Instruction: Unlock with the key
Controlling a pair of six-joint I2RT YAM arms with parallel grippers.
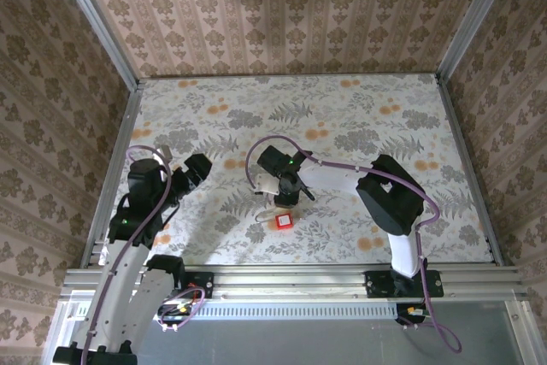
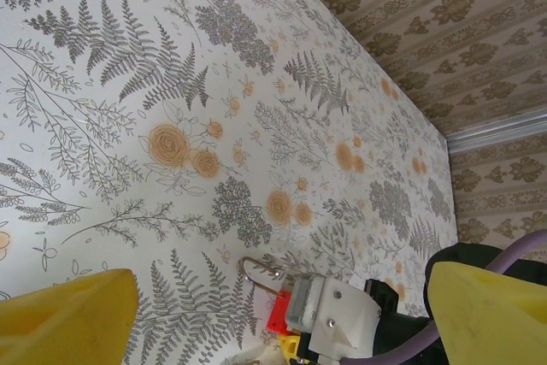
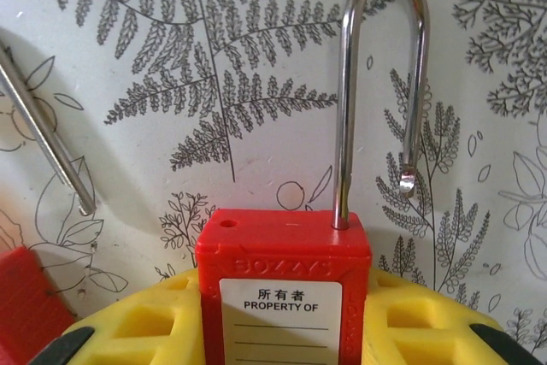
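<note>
1. Over on the left, the left gripper (image 1: 193,168) hangs above the pale, fern-and-rose printed tabletop (image 1: 367,117). Its yellow fingers (image 2: 73,318) are spread wide, with nothing between them.
2. Moving to the middle, the right gripper (image 1: 289,197) reaches in low over the table, well apart from the left one.
3. In the right wrist view, a second red plastic padlock (image 3: 21,297) lies at the lower left. Its thin steel shackle (image 3: 43,134) slants across the table.
4. Just right of that, the right gripper's yellow pads (image 3: 154,326) are clamped narrow on a red square plastic padlock with a white "PROPERTY OF" label (image 3: 282,254).
5. This one's long steel shackle loop (image 3: 385,57) stands sprung. One leg is seated in the body, and the other hangs free away from its hole.
6. The small dark metal key: I cannot tell where it sits.
</note>
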